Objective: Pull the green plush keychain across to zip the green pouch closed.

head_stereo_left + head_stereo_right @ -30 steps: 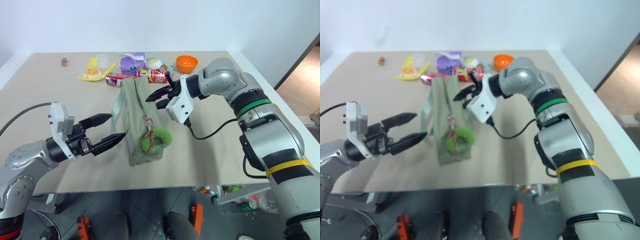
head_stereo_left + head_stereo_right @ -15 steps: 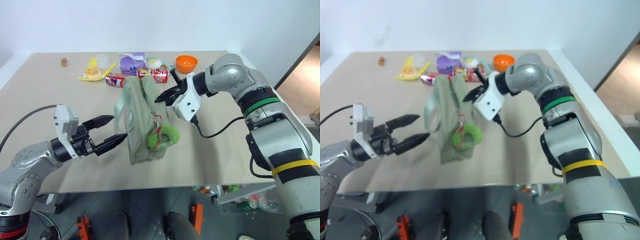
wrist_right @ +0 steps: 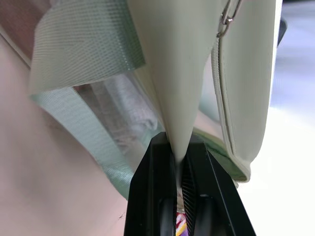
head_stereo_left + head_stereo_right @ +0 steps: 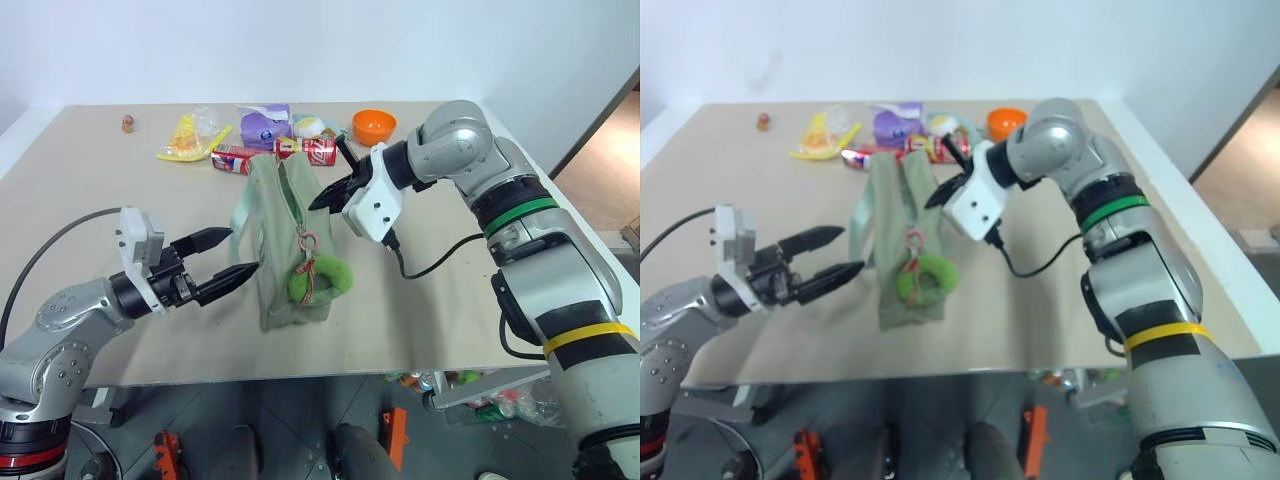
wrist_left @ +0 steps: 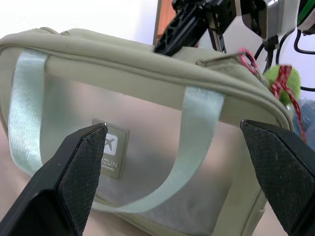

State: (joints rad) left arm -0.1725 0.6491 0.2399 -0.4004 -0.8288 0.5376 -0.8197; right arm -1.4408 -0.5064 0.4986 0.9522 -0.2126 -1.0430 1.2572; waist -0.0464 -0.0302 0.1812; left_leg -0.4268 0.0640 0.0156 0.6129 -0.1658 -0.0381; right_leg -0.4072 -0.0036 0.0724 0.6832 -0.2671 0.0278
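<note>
The green pouch [image 4: 283, 240] stands upright in the middle of the counter [image 4: 90, 200], its long axis running away from the robot. The green plush keychain [image 4: 320, 281] hangs against the pouch's right side at the near end, strung from a pink ring on the zipper by its red cord.

The right end effector [image 4: 322, 196] reaches in from the pouch's right and is clamped on the fabric of the top edge toward the pouch's far end. From the head views its black fingers merely meet the upper edge; the right wrist view shows the pinch itself, a fold of pale green fabric squeezed between the two closed fingers [image 3: 152, 196], with the strap loop and a clear side panel beyond.

The left end effector [image 4: 228, 254] hovers just beside the pouch's left side near the near end, fingers spread wide and holding nothing. The left wrist view adds what the head views hide: the clear panel with a small square label, the strap arching over it, and past the top edge the right end effector's black fingers and the keychain.

Beyond the pouch's far end lie a red can [image 4: 318, 151], a purple packet [image 4: 263, 127], a yellow wrapper [image 4: 186, 139] and an orange bowl [image 4: 373, 126].
</note>
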